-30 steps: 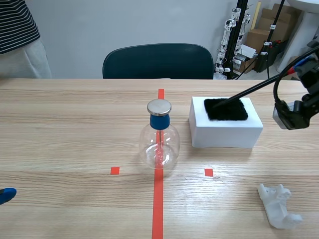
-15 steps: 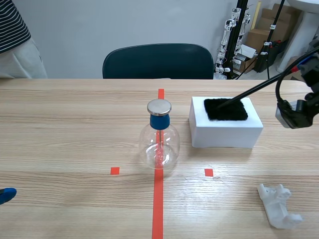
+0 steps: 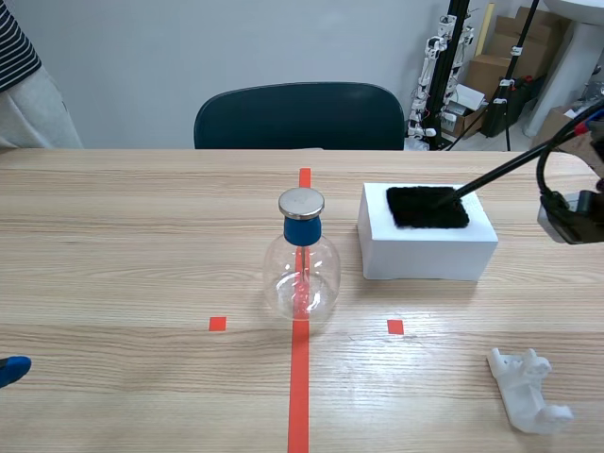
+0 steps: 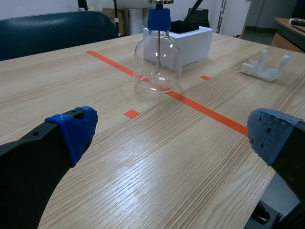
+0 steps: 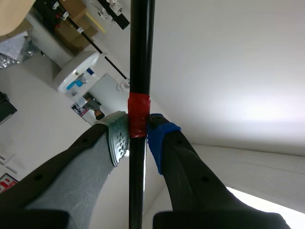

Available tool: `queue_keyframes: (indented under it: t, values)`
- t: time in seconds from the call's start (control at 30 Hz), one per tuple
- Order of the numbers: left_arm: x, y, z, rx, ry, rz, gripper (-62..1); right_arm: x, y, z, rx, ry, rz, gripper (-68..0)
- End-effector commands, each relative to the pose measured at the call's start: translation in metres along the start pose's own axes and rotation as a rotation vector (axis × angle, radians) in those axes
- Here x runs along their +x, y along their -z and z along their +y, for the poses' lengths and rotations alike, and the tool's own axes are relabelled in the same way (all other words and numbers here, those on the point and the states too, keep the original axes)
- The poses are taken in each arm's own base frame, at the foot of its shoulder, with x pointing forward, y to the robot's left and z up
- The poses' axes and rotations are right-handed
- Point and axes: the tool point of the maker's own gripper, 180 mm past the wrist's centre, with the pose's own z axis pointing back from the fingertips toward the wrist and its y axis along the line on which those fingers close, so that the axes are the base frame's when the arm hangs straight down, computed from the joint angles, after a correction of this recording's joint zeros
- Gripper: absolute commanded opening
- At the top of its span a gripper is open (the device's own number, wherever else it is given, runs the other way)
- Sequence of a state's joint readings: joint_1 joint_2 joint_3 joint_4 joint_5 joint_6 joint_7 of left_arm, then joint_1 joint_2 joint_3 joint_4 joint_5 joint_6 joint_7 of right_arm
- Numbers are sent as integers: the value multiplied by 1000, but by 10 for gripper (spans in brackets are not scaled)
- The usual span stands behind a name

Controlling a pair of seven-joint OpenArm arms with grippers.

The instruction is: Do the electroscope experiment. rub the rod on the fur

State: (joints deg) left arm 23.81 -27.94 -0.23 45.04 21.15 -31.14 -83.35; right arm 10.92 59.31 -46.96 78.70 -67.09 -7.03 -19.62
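Observation:
A thin black rod (image 3: 500, 172) slants down from the right, and its tip rests on the right part of the black fur (image 3: 425, 207). The fur lies on top of a white block (image 3: 429, 250). My right gripper (image 5: 137, 138) is shut on the rod (image 5: 141, 47) at its red tape band; in the scene view only the right arm's wrist (image 3: 574, 215) shows at the edge. The glass flask electroscope (image 3: 302, 269), with blue neck and metal cap, stands on the red centre line, left of the block. My left gripper (image 4: 171, 131) stands open low over the table, the flask (image 4: 158, 62) well ahead of it.
A white plastic stand (image 3: 528, 389) lies at the near right of the table. A dark chair (image 3: 300, 115) sits behind the far edge. A person in a striped top (image 3: 21, 85) stands at the far left corner. One blue left pad (image 3: 9, 370) shows at the near left.
The right arm has drawn back to the right, sliding the rod's tip across the fur from its left part to its right part. The person has shifted further left.

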Motion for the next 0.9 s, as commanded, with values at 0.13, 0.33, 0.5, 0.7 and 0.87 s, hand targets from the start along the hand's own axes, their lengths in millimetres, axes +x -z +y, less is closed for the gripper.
queue_keyframes:
  t: [0.13, 0.33, 0.5, 0.7, 0.87]
  values:
    - [6, 1, 4, 6, 8, -26, 14, -9, 4, -10, -22, 25, 42, -675]
    - [6, 1, 4, 6, 8, -26, 14, -29, 0, 1, 8, 1, 64, -675]
    - [6, 1, 4, 6, 8, -26, 14, -9, 3, -10, -31, -17, 22, -675]
    - [6, 1, 4, 6, 8, -26, 14, -6, 5, -12, -31, 20, 40, -675]
    - [6, 1, 4, 6, 8, -26, 14, -28, 1, 1, 8, 24, 94, -675]
